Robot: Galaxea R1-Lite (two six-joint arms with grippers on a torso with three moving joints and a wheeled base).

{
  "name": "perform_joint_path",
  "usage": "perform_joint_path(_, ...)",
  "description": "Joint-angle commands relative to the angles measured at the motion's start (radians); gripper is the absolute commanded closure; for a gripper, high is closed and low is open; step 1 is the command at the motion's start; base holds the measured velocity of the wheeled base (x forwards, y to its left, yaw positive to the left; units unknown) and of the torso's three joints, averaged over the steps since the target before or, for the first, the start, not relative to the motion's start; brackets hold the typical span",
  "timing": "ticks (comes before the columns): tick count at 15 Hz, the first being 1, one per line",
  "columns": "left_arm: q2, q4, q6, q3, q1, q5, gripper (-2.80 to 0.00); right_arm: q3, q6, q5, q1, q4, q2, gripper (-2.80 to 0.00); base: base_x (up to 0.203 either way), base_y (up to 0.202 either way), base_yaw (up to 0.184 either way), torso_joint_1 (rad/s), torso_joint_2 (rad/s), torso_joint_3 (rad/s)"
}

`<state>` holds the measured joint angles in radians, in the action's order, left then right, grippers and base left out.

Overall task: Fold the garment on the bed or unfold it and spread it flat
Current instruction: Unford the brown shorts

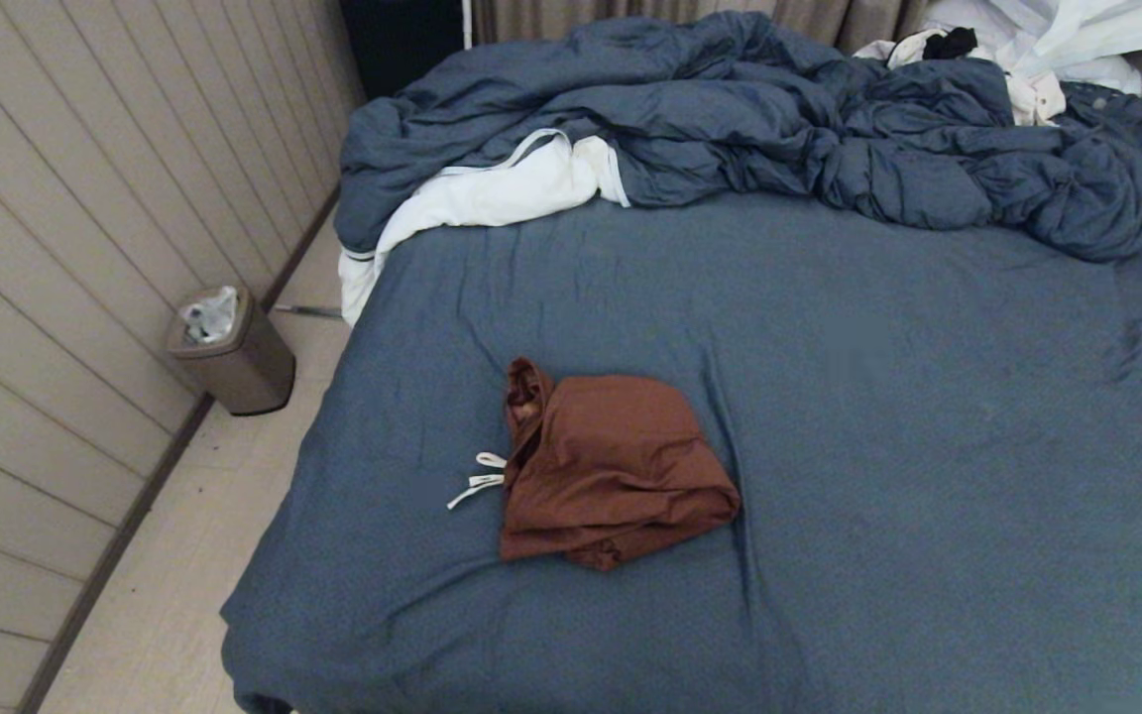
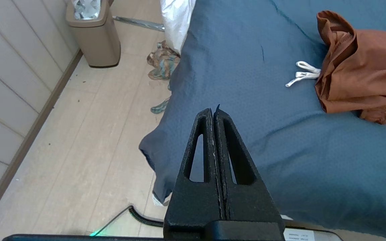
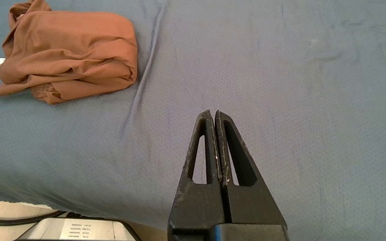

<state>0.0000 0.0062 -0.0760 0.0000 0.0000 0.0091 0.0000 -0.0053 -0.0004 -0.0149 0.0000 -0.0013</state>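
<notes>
The rust-brown shorts (image 1: 611, 463) lie folded into a compact bundle on the dark blue-grey bed (image 1: 928, 446), with the white drawstring (image 1: 477, 479) trailing out on the side toward the bed's left edge. The same bundle shows in the left wrist view (image 2: 364, 77) and the right wrist view (image 3: 69, 53). My left gripper (image 2: 212, 112) is shut and empty, held back over the bed's near left corner, well short of the shorts. My right gripper (image 3: 212, 113) is also shut and empty, above bare sheet to the right of the shorts. Neither arm shows in the head view.
A rumpled blue duvet (image 1: 779, 129) with white clothes (image 1: 492, 193) fills the far end of the bed. A lidded bin (image 1: 234, 352) stands on the floor by the left wall. A patterned cloth (image 2: 163, 62) lies on the floor beside the bed.
</notes>
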Motion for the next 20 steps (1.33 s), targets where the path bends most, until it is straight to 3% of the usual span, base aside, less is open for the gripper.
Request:
perform_joint_path(1, 0.000, 0.000, -0.001, 0.000, 0.000, 0.002, 0.00, 0.000, -0.001, 0.000, -0.002, 0.000, 0.001, 0.00, 0.000, 0.000, 0.000, 0.000, 0.00, 0.000)
perform_joint_path(11, 0.002, -0.002, -0.018, 0.000, -0.002, 0.003, 0.00, -0.019, -0.020, 0.013, -0.002, 0.011, 0.002, 0.00, 0.000, 0.000, 0.000, 0.000, 0.00, 0.000)
perform_joint_path(14, 0.002, -0.002, -0.018, 0.000, -0.002, 0.003, 0.00, -0.242, -0.020, 0.088, -0.001, 0.090, 0.102, 0.00, 0.000, 0.000, 0.000, 0.000, 0.00, 0.000)
perform_joint_path(20, 0.002, -0.002, -0.019, 0.000, -0.002, 0.003, 0.00, -0.711, 0.033, 0.181, -0.037, 0.162, 0.767, 0.00, 0.000, 0.000, 0.000, 0.000, 0.00, 0.000)
